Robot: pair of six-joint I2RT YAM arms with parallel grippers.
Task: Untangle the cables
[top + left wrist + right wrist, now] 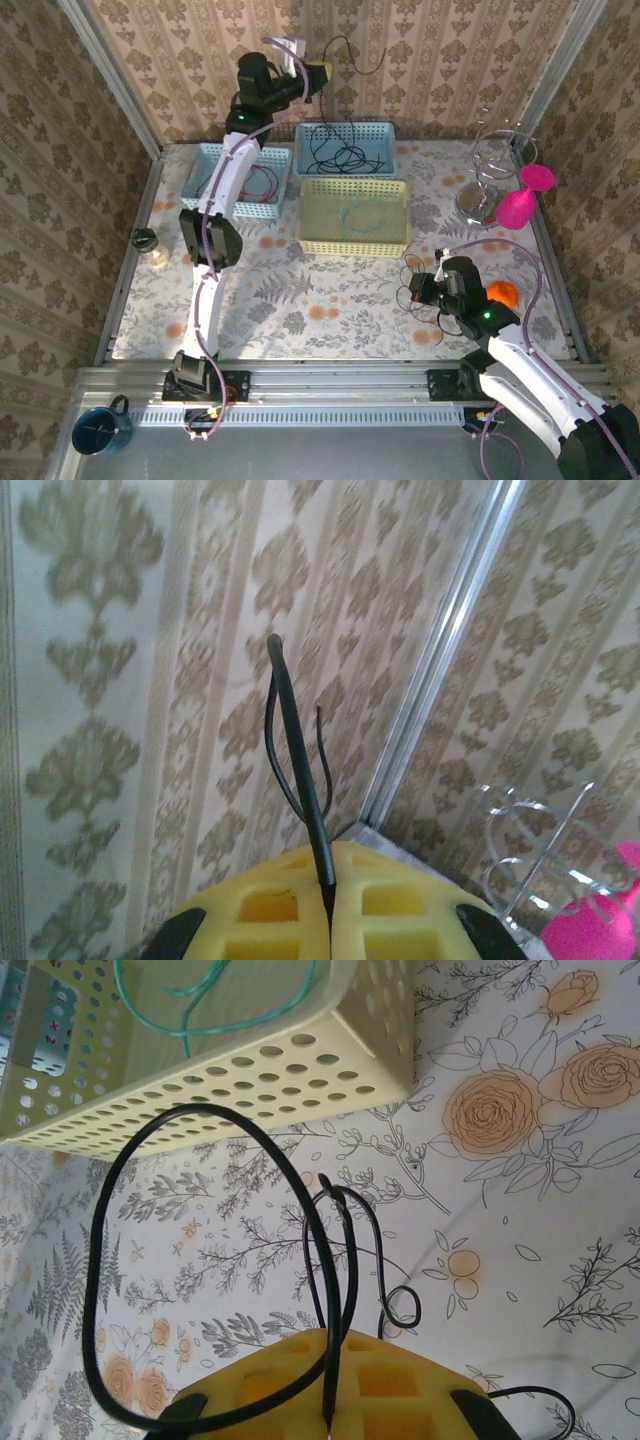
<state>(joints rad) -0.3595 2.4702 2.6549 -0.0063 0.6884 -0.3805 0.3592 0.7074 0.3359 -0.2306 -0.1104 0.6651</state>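
Black and thin, a single cable (345,38) arcs up from my left hand (312,75) in the top external view. That arm is raised high against the patterned back wall, and I cannot tell from here how its fingers stand. Below it, a blue perforated plastic basket (345,126) holds a bundle of black cables (335,155). A second blue basket (200,160) just to its left holds red cables (262,182). A pale yellow perforated basket (355,248) in front holds the pale green-white cable (358,215). My right hand (425,290) sits low over the floral worktop (300,300), with looped black cable (412,280) lying around it.

Left wrist view: my left hand (330,910) has its yellow foam fingers (260,910) pressed together on the thin black cable (302,770). The cable stands up from the grip against the wallpaper, with a finer strand looping beside it.

Right wrist view: my right hand (332,1400) is clamped on the looped black cable (215,1109). The cable sweeps a wide loop to the left and smaller curls above the fingers. The loops lie over the worktop (520,1210), near the pale yellow basket (250,1080), where the green-white cable (230,1028) rests inside.
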